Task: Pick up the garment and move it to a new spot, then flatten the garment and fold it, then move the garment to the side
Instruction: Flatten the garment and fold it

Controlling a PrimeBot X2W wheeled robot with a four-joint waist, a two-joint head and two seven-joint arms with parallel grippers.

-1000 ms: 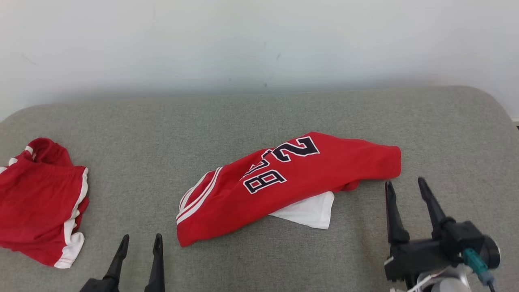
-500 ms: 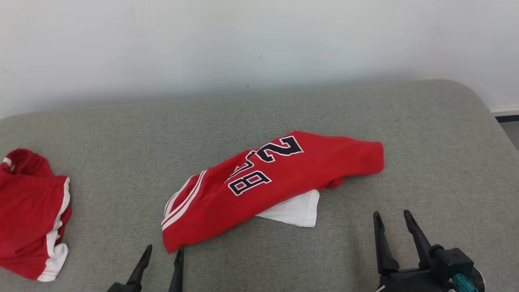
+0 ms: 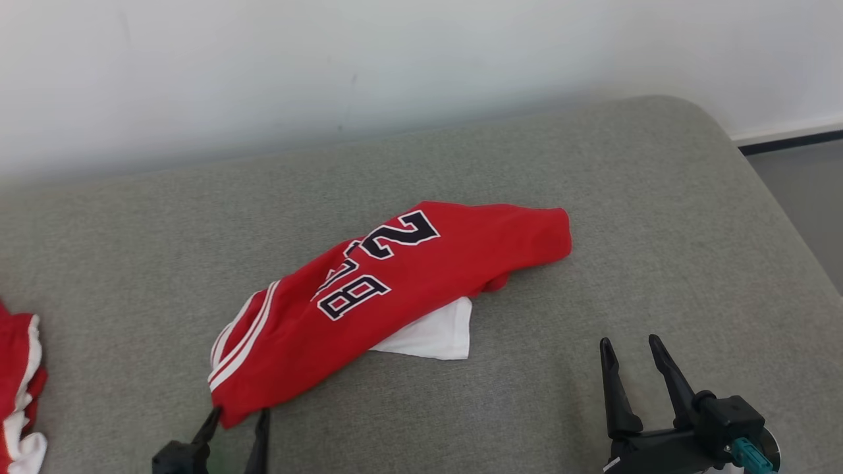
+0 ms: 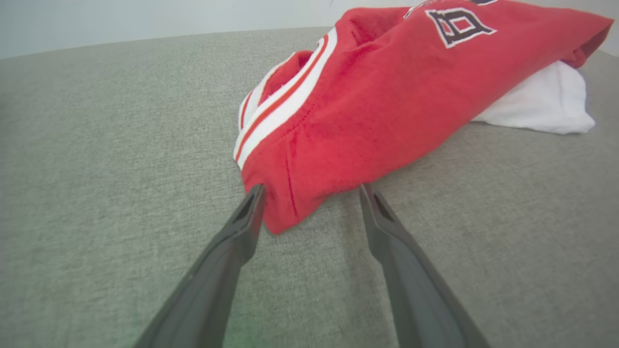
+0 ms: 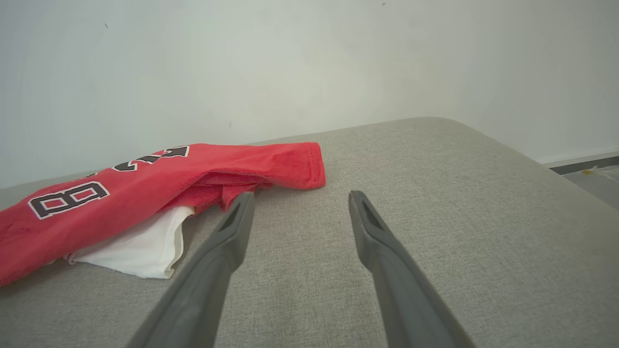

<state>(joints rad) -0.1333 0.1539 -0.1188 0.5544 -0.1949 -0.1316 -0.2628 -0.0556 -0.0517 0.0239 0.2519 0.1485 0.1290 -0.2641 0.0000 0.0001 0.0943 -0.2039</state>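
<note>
Left tool [image 4: 312, 187], parted: red garment [image 3: 421, 283] corner framed between its tips. Right tool [image 3: 627, 341], parted: open grey worktop [image 3: 658, 230] ahead, bounded by white wall [image 3: 395, 66].

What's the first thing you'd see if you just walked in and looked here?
The bright red jersey with dark numbers, lying crumpled in the middle of the grey cushion, with a white cloth poking out beneath its near edge. Next, two open black hands: the left hand at the jersey's near-left corner, the right hand apart from it.
</note>
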